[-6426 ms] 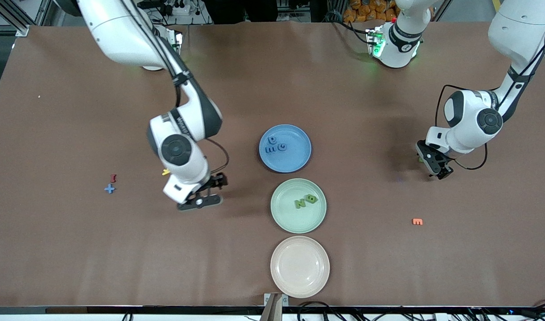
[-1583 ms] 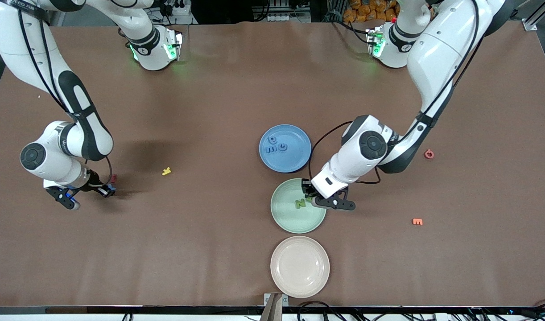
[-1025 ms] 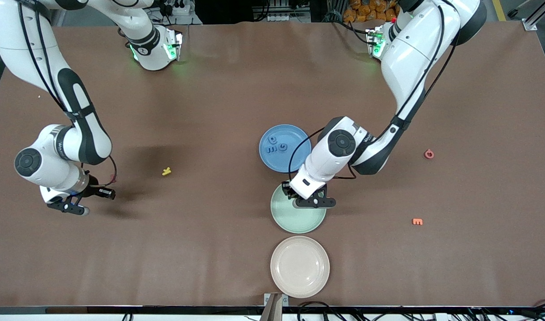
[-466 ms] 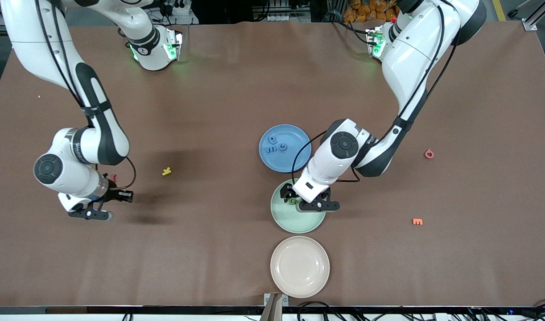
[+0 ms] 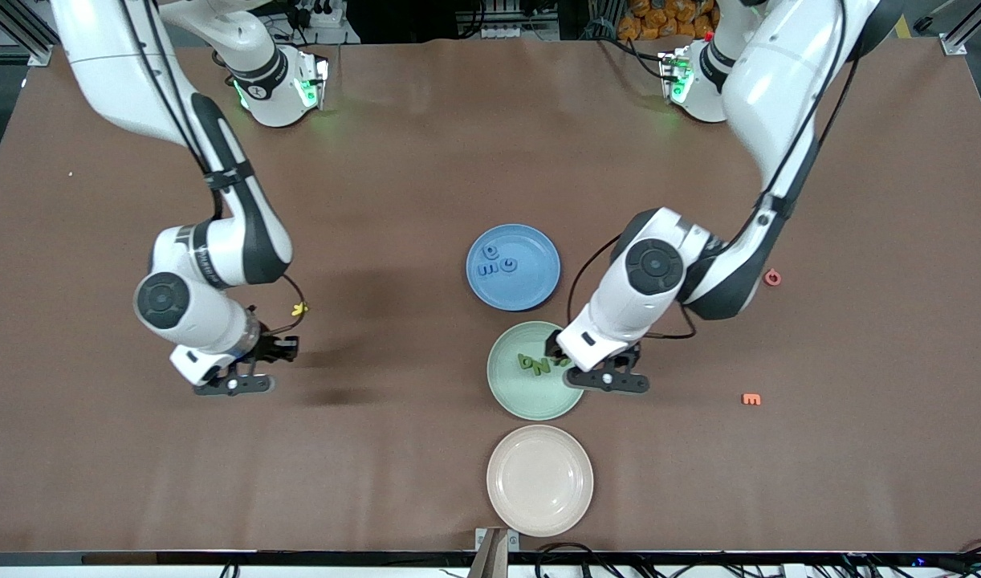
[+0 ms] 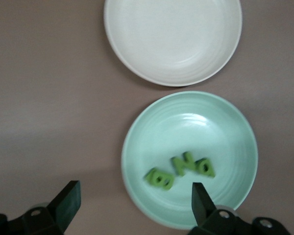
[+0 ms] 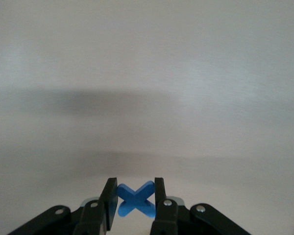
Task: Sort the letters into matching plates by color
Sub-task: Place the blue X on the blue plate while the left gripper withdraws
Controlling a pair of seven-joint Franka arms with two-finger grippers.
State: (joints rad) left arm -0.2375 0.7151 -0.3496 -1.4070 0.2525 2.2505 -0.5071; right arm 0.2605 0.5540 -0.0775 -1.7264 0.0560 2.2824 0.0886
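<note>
The brown table spans the room; both arms are reaching out over it.

Three plates lie in a row down the middle. The blue plate is farthest from the front camera, the mint green plate comes next, and the beige plate lies nearest. The blue plate carries three blue letters.

The left gripper hangs over the green plate's edge toward the left arm's end of the table. Its fingers stand wide apart with nothing between them. Under that claw, three green letters lie on the green plate in a loose row, the middle one touching its neighbour, the third just beside. The beige plate shows past the green one in the left wrist view.

The right gripper hangs over bare table toward the right arm's end, well apart from the plates. Its jaws are narrow, pinching a blue X-shaped letter between the fingertips.

Loose pieces on the table:
- A yellow letter lies near the right claw, farther from the front camera.
- A red letter lies toward the left arm's end, well apart from the left claw.
- An orange letter lies at that same end, nearer the camera than the red one.
</note>
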